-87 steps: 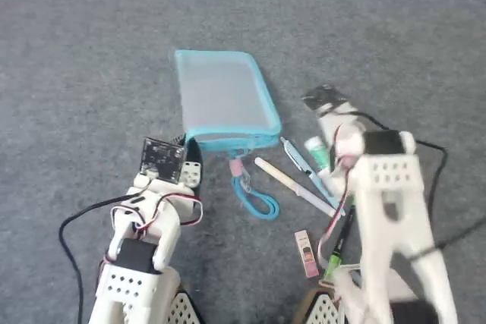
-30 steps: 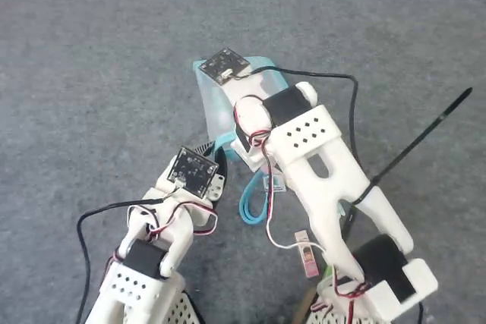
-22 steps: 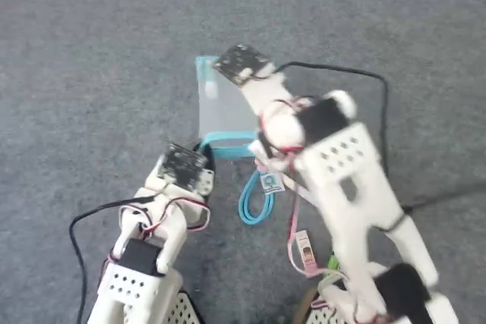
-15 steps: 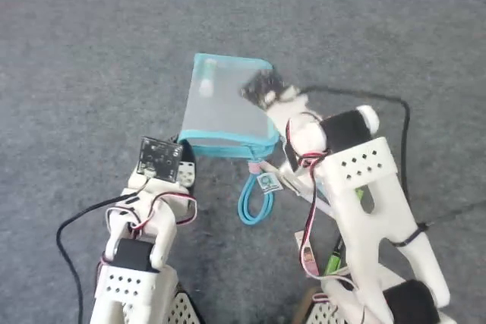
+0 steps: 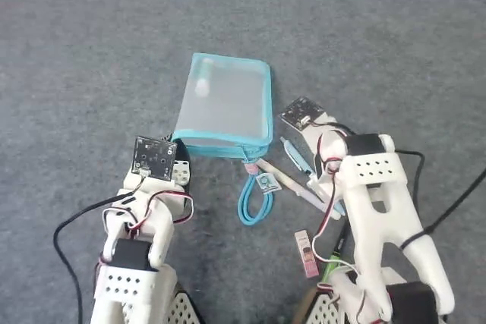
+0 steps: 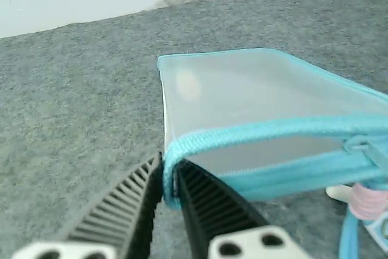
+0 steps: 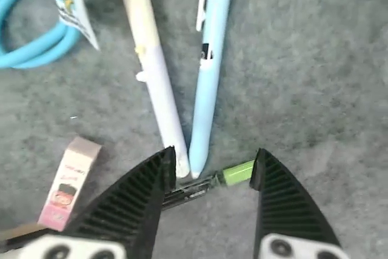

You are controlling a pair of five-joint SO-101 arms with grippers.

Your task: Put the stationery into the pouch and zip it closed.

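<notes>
Left gripper (image 6: pixel 168 181): jaws pinched tight on the teal zipper edge at a corner of the pouch (image 6: pixel 260 98), which stretches away ahead of them. Right gripper (image 7: pixel 212 161): jaws wide apart, holding nothing. The ends of the cream pen (image 7: pixel 151 71) and blue pen (image 7: pixel 211 59) lie between them, and the green-tipped pen (image 7: pixel 237 173) crosses there. The pink eraser (image 7: pixel 65 181) lies just outside one jaw.

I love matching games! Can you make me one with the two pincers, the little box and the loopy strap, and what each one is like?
Things:
1. left pincer
2. right pincer
3. little box
4. loopy strap

Descriptions:
A. pink
B. open above the cream pen and the blue pen
C. blue, curled beside the pouch
D. shut on the pouch's corner

Pairs: 1-D, 2-B, 3-A, 4-C.
</notes>
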